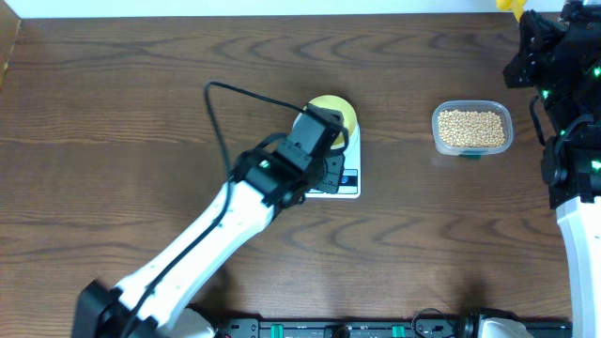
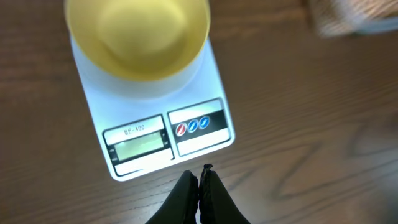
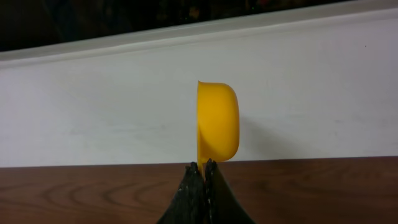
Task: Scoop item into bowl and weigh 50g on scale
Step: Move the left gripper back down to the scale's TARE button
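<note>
Your left gripper (image 2: pixel 200 180) is pinched closed on nothing, its tips just at 6 o'clock of the scale (image 2: pixel 186 93), near the buttons (image 2: pixel 193 126). I judge this to be the switch-on or zeroing step. The empty bowl (image 2: pixel 137 31) sits on the scale's 12 o'clock end. The beans (image 1: pixel 470 130) lie in the tub (image 1: pixel 508 117) at the scale's 3 o'clock. Your right gripper (image 3: pixel 200 168) clamps the yellow scoop (image 3: pixel 217 121), up at the tub's 1 o'clock. Next, press a button with the closed tips, then bring the scoop to the tub.
</note>
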